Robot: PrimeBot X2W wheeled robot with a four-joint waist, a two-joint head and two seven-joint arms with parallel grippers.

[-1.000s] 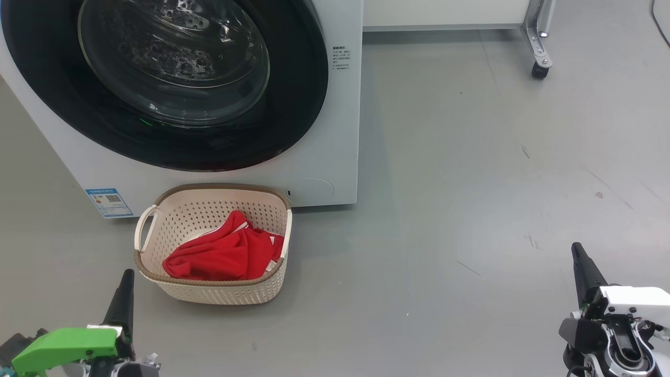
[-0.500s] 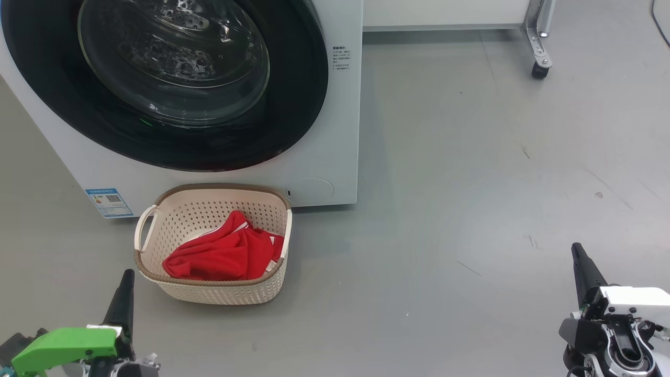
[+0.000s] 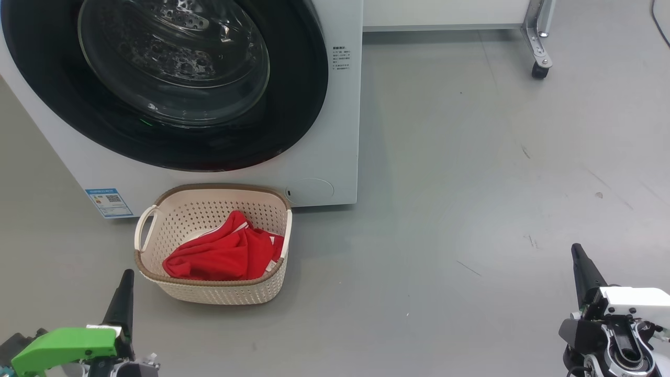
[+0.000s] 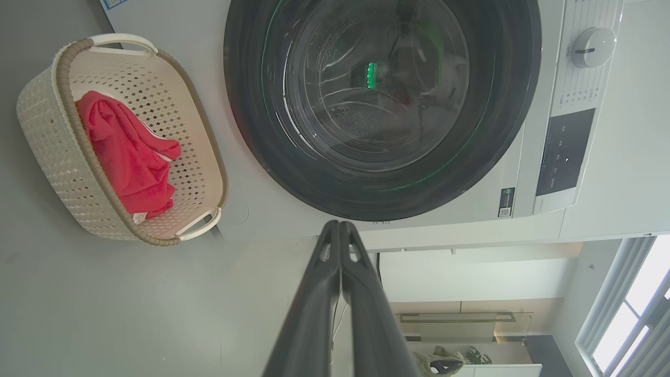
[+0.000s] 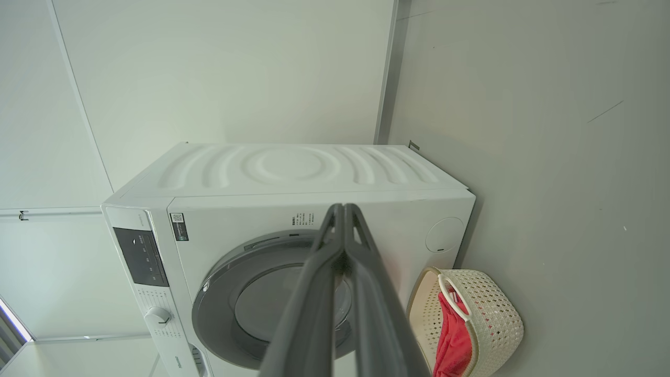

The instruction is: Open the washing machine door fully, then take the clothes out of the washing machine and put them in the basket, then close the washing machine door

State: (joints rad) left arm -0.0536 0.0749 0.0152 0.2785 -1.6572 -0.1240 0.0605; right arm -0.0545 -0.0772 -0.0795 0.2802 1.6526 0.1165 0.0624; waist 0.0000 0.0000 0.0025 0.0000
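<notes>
Two hands are hovering high over the floor (image 3: 471, 183) right now, and both are holding nothing. On the left wrist view, the left hand (image 4: 339, 230) is showing its two dark fingers pressed together at the tips. The right hand (image 5: 344, 209) is doing the same, fingers touching at the tips, pointing toward the washing machine (image 3: 335, 131).

That big white machine is standing on the floor with its door (image 3: 293, 104) sitting flush against the front, glossy black ring all round and the glass bowl bulging in the middle. A small blue label (image 3: 109, 202) is showing at the front's lower left corner.

Down at the machine's bottom edge, just below the door, the basket (image 3: 209, 296) is sitting upright on the floor; whether it is touching the machine I cannot tell. The red clothes (image 3: 225, 256) are lying bunched inside it, white trim peeking out, heaped toward the near wall.

From the head view, the left hand is hanging near the basket's near left corner, apart from it, while the right hand is waiting well apart over the bare floor to the right.
</notes>
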